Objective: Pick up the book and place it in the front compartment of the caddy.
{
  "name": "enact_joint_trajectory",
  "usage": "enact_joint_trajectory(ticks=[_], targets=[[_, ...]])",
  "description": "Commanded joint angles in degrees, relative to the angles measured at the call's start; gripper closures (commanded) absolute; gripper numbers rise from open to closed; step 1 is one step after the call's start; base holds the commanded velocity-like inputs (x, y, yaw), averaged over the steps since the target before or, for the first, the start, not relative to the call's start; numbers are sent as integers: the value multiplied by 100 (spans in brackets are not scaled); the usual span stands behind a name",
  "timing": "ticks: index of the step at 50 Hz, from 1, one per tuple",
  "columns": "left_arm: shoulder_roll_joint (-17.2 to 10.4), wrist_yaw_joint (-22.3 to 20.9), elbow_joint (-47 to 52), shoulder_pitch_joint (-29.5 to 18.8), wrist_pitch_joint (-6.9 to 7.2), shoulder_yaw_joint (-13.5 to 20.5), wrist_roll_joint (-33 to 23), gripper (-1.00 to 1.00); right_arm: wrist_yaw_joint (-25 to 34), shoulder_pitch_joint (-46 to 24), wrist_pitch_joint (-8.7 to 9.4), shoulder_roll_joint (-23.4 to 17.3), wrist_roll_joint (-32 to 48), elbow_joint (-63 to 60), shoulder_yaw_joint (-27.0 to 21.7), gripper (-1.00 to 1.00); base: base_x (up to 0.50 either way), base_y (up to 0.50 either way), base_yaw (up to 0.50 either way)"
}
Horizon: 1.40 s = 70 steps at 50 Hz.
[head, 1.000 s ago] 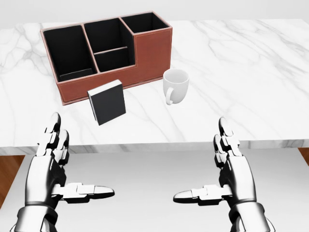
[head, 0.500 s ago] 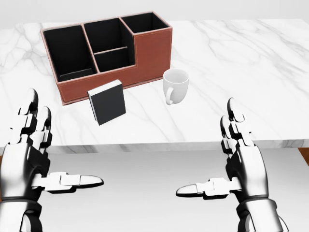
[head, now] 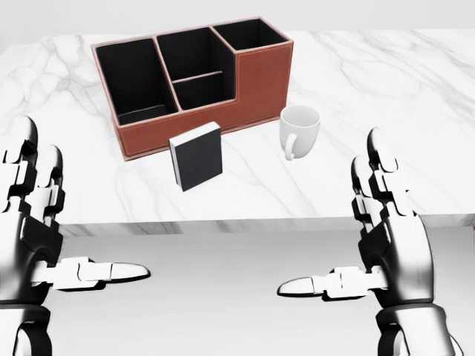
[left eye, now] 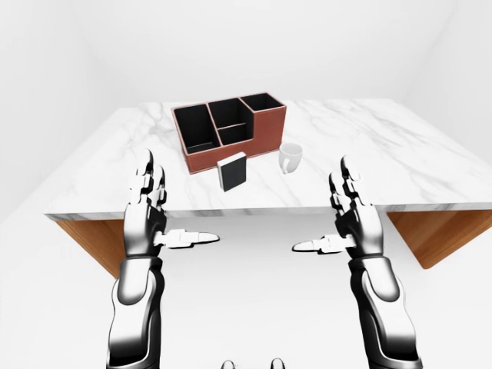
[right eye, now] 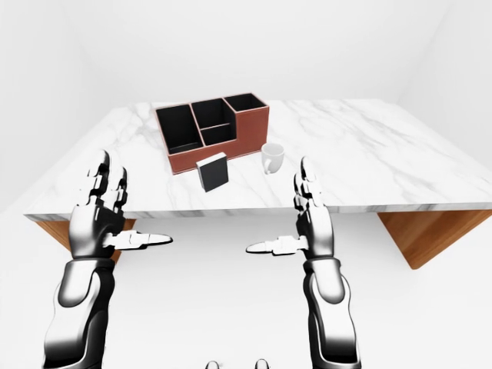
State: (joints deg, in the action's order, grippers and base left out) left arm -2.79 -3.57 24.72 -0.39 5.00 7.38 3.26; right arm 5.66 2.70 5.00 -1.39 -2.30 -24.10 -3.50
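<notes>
Left hand point(head: 37, 245) at the lower left of the head view: fingers point(head: 26, 159) spread wide and pointing up, thumb stretched toward mid-frame, nothing held. Partly cut off by the left edge there; shown whole in the left-eye view, fingers reaching up past the near edge of the table point(left eye: 430, 165) and overlapping the tabletop in view.

Caddy point(head: 260, 85) in the upper left-centre of the head view, reddish-brown outside, black inside, set at a slant on the white marble. Three openings along the top of it, the middle one split by a lower cross wall; floors of the compartments lost in black, contents impossible to tell. A low dark strip at the bottom of the leftmost opening, too dim to name.

Book point(head: 197, 156) just below the caddy's lower wall, upright and a little tilted, black cover toward the camera, pale page edge along its top and left side. Touching the caddy or only just beside it: cannot tell.

Mug point(head: 300, 130) to the right of the book, white, upright, handle toward the bottom left; near the caddy's right corner yet apart from it.

Right hand point(head: 386, 252) at the lower right of the head view: opened wide, fingers up, thumb toward mid-frame, empty, fingertips above the table edge in view. Wrist cut off by the bottom edge.
</notes>
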Motion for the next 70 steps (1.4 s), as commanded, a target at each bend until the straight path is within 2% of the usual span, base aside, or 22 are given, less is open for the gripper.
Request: enact_joint_trajectory(ticks=[1, 21, 32, 35, 44, 46, 70], targets=[[-4, -7, 84, 4, 0, 13, -8, -100, 22, 5, 0, 9, -103, -134, -24, -100, 0, 50, 0], [3, -31, 129, 27, 0, 7, -11, -100, 9, 3, 0, 12, -166, -124, -16, -100, 0, 50, 0], [16, -30, 76, 39, 0, -21, -31, -100, 33, 27, 0, 9, -63, -219, 107, -100, 0, 1, 0], [18, -34, 121, 50, 0, -33, -35, -100, 193, 62, 0, 30, -413, -347, 15, -100, 5, 0, 0], [12, -45, 114, 40, 0, -6, -21, -100, 188, 90, 0, 15, -348, -322, 50, -100, 49, 0, 0], [-25, -41, 479, -22, 0, 124, 123, -100, 182, 144, 0, 7, -223, -501, 144, -100, 3, 0, 0], [-25, -43, 483, -16, 0, 119, 131, -100, 232, 115, 0, 19, -297, -455, 68, -100, 46, 0, 0]])
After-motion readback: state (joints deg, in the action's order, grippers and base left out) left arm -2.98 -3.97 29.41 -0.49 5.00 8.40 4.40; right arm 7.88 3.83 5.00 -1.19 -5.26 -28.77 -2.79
